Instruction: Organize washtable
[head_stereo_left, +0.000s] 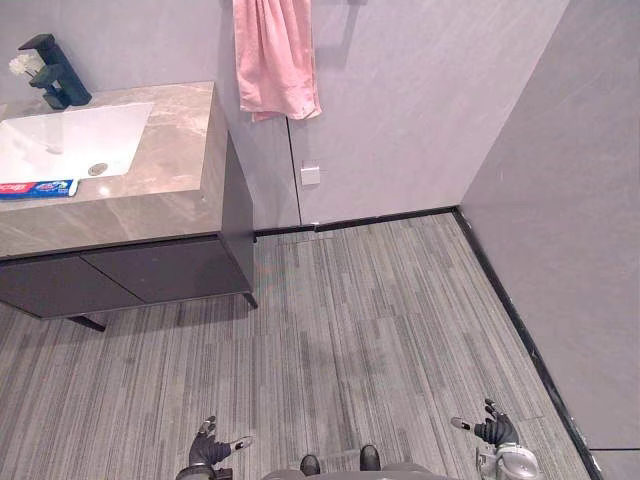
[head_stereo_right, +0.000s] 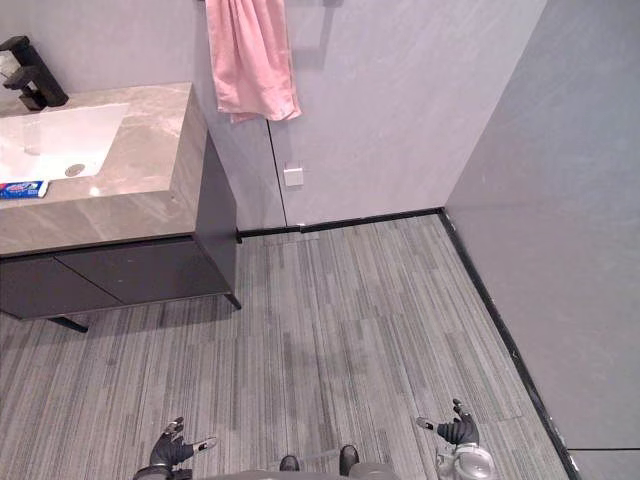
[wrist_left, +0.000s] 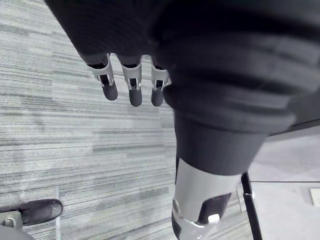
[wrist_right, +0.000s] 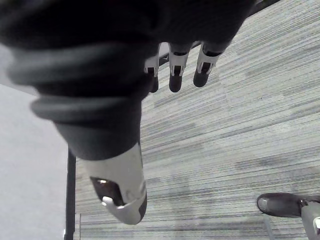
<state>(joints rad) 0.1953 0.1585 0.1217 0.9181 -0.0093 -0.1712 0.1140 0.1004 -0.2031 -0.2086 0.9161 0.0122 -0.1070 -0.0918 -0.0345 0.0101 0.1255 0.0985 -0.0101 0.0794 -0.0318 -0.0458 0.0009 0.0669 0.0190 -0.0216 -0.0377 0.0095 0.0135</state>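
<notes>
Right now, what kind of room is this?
Probably a bathroom: a white sink with a dark faucet, a toothpaste tube beside it, and a pink towel hanging on the wall.

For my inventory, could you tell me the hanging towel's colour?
The hanging cloth towel is pink; left eye view.

L hand (wrist_left: 215, 75), R hand (wrist_right: 100, 60): dark ribbed covers, silver fingers (wrist_left: 131, 80) w/ dark tips, silver-grey thumbs (wrist_left: 200, 192).

Both arms hang low at the robot's sides. The left hand (head_stereo_left: 211, 447) keeps its fingers (wrist_left: 131, 86) loosely straight, with the thumb (wrist_left: 197, 195) held well apart (nothing in its grasp). The right hand (head_stereo_left: 493, 432) mirrors it, with fingers (wrist_right: 175, 75) relaxed, thumb (wrist_right: 122, 187) splayed, and an empty palm.
</notes>
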